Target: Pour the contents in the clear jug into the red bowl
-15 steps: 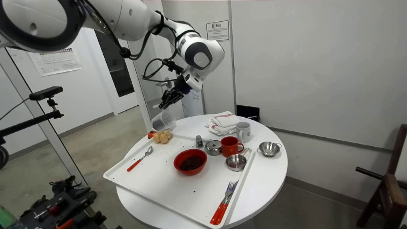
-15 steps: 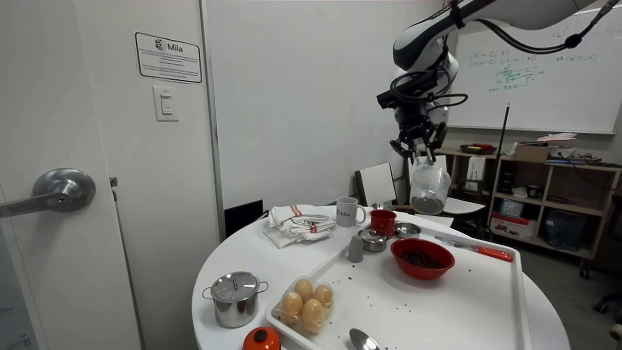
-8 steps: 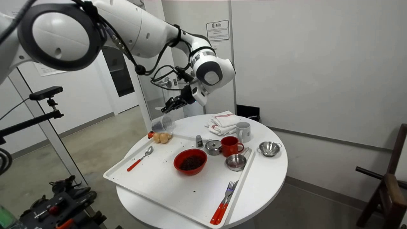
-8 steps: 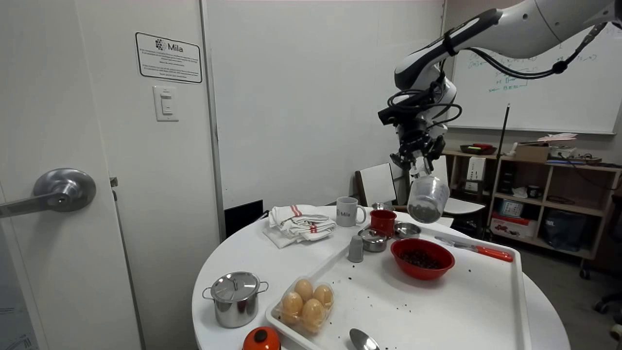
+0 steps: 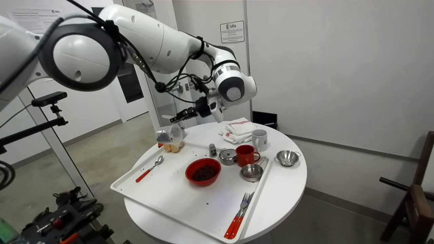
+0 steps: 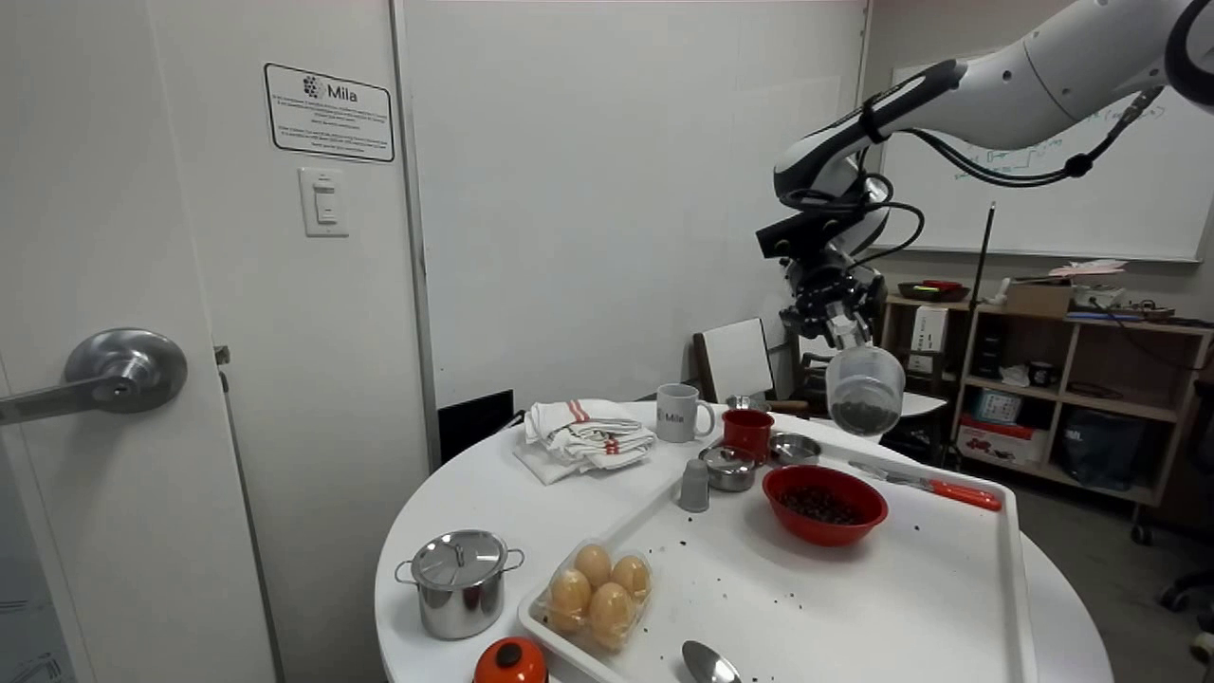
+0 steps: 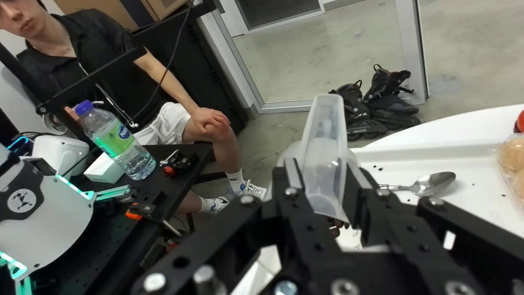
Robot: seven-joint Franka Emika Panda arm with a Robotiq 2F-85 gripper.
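Observation:
My gripper [image 7: 323,176] is shut on the handle of the clear jug [image 7: 317,157] in the wrist view. In both exterior views the gripper [image 5: 173,120] [image 6: 844,327] holds the jug [image 5: 169,134] [image 6: 865,379] in the air, tilted on its side. Its base looks dark grey, so I cannot tell how much is inside. The red bowl [image 5: 202,183] [image 6: 825,534] stands upright on the tray with dark small pieces in it, apart from the jug. A few reddish round pieces show below the handle in the wrist view; I cannot tell what holds them.
The white tray [image 5: 162,200] carries a spoon [image 5: 158,161], packed eggs [image 6: 602,598], a grey shaker [image 6: 694,487], a fork and knife [image 5: 239,215], a red mug [image 5: 245,156] and a metal pan [image 5: 252,173]. A metal pot [image 6: 460,588] stands beside it. Dark crumbs are scattered on the tray.
The arm has come lower with the jug. The jug lies more on its side and has shifted slightly left in an exterior view. The bowl has not moved.

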